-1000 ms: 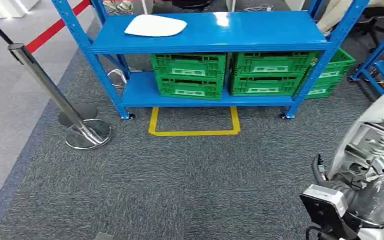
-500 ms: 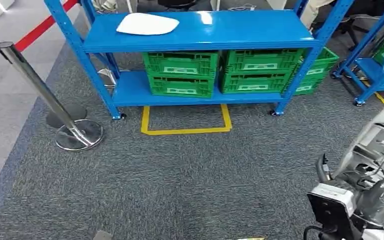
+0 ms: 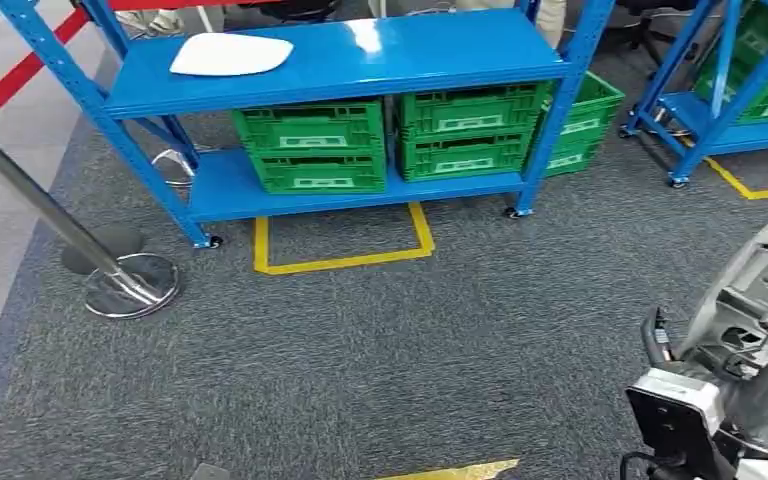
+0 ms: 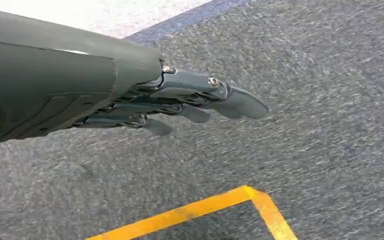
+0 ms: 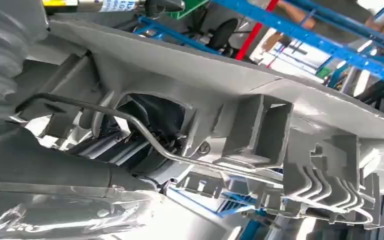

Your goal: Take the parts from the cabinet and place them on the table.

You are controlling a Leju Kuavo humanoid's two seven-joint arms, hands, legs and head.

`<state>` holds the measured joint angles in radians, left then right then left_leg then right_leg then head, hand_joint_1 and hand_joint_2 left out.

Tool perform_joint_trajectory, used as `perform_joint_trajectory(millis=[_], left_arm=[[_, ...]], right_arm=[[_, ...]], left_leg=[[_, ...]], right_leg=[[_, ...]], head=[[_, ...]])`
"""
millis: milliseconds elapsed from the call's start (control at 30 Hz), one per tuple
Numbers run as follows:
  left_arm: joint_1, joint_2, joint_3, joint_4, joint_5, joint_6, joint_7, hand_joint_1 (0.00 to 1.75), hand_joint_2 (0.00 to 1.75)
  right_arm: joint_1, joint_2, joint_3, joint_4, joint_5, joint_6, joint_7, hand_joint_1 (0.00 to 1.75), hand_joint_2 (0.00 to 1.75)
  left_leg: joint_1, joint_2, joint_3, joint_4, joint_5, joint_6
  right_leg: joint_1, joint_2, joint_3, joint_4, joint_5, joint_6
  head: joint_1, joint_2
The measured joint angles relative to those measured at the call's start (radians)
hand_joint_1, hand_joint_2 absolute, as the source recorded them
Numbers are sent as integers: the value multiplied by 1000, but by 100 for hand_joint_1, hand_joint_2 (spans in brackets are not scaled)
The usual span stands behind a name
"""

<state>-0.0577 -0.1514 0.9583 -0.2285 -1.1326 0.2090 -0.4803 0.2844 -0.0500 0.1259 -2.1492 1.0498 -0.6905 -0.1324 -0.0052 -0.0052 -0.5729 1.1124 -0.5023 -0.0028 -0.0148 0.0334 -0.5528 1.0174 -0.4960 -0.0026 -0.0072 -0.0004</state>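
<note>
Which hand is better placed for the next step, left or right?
Right, probably. The right hand appears to grip the grey part, so it can set it down. The left hand hangs empty over the carpet.

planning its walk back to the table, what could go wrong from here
The right hand grips a large grey part pressed close against the arm; it might slip or snag while walking. The tilted stanchion post and its base stand near the blue rack, a possible trip or bump point when turning.
</note>
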Motion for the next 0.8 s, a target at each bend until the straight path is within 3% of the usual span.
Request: perform_joint_trajectory(millis=[33, 67, 133, 200, 267, 300, 367, 400, 433, 500, 533, 567, 600, 700, 733, 767, 800], left_arm=[[0, 3, 0, -1, 0, 0, 0, 0, 175], [1, 7, 0, -1, 1, 0, 0, 0, 175], [-1, 5, 0, -1, 3, 0, -1, 0, 175], [-4, 2, -2, -2, 5, 0, -2, 0, 175], [-5, 1, -3, -2, 5, -1, -3, 0, 175], [-4, 2, -3, -2, 8, -1, -3, 0, 175], [-2, 0, -3, -2, 8, -1, -3, 0, 175], [-2, 0, -3, -2, 8, -1, -3, 0, 175], [-2, -1, -3, -2, 8, -1, -3, 0, 175], [-3, -4, -3, -2, 8, -1, -3, 0, 175], [-3, -4, -3, -2, 8, -1, -3, 0, 175], [-3, -3, -3, -3, 8, -1, -3, 0, 175], [-2, -3, -3, -3, 8, -1, -3, 0, 175], [-3, -2, -3, -3, 9, -1, -3, 0, 175], [-4, -2, -3, -3, 9, 0, -3, 0, 175], [-4, -2, -3, -3, 9, 0, -3, 0, 175], [-4, -2, -3, -3, 9, 0, -3, 0, 175]], right_arm=[[0, 0, -2, -1, -1, 0, 0, 164, 175], [-2, 0, -2, -1, -1, 0, -2, 164, 175], [1, 0, -3, -3, -4, 0, -3, 164, 175], [8, 0, -10, -8, -11, 0, -3, 164, 175], [9, 0, -17, -10, -15, 0, -4, 164, 175], [8, 0, -19, -11, -20, 0, -5, 164, 175], [13, 0, -26, -11, -31, 0, -4, 164, 175], [16, 0, -27, -10, -36, 0, -4, 164, 175], [18, 0, -27, -10, -38, 0, -4, 164, 175], [17, 0, -29, -11, -39, 0, -4, 164, 175], [17, 0, -30, -11, -39, 0, -4, 164, 175], [15, 0, -32, -11, -42, 0, -4, 164, 175], [17, 0, -34, -12, -42, 0, -5, 164, 175], [25, 0, -43, -12, -44, 0, -5, 164, 175], [25, 0, -44, -12, -44, 0, -5, 164, 175], [24, 0, -44, -13, -44, 0, -5, 164, 175], [25, 0, -44, -13, -44, 0, -5, 164, 175]], left_leg=[[-2, -30, 30, -71, 25, 13], [-1, -41, 37, -81, 19, 21], [-6, -32, 33, -86, 20, 25], [0, -20, 42, -131, 20, 28], [4, -5, 44, -142, 32, 36], [3, 1, 41, -141, 33, 37], [0, 19, 38, -139, 33, 38], [0, 27, 37, -138, 33, 37], [0, 35, 38, -137, 33, 37], [1, 48, 38, -131, 31, 33], [-1, 54, 38, -124, 27, 27], [-10, 58, 33, -118, 23, 21], [-11, 62, 30, -112, 23, 16], [-9, 85, 29, -109, 25, 7], [-6, 60, 26, -101, 8, -3], [-3, 33, 11, -64, -29, -9], [0, 20, -21, 15, -78, -13]], right_leg=[[-4, 5, -2, -1, 2, 1], [3, 10, -7, 3, 4, 6], [-6, 22, -18, 2, 13, 19], [0, 29, -24, -2, 18, 33], [0, -10, -57, 52, -33, 37], [-1, -19, -86, 123, -70, 41], [-3, -23, -150, 277, -131, 50], [-4, -24, -156, 295, -126, 53], [-5, -26, -137, 266, -100, 54], [-5, -43, -48, 103, -19, 54], [-5, -77, -1, 11, 0, 55], [6, -97, 9, -6, -15, 50], [2, -82, 9, -4, -9, 34], [1, -59, -2, -3, -1, 19], [-2, -53, -3, -4, 4, 11], [-4, -47, -7, -4, 7, 5], [-4, -39, -12, -4, 9, 2]], head=[[1, 0], [5, 0], [-2, 0], [0, 0], [8, 0], [10, 0], [9, 0], [8, 0], [9, 0], [9, 0], [10, 0], [11, 0], [7, 0], [8, 0], [7, 0], [2, 0], [3, 0]])
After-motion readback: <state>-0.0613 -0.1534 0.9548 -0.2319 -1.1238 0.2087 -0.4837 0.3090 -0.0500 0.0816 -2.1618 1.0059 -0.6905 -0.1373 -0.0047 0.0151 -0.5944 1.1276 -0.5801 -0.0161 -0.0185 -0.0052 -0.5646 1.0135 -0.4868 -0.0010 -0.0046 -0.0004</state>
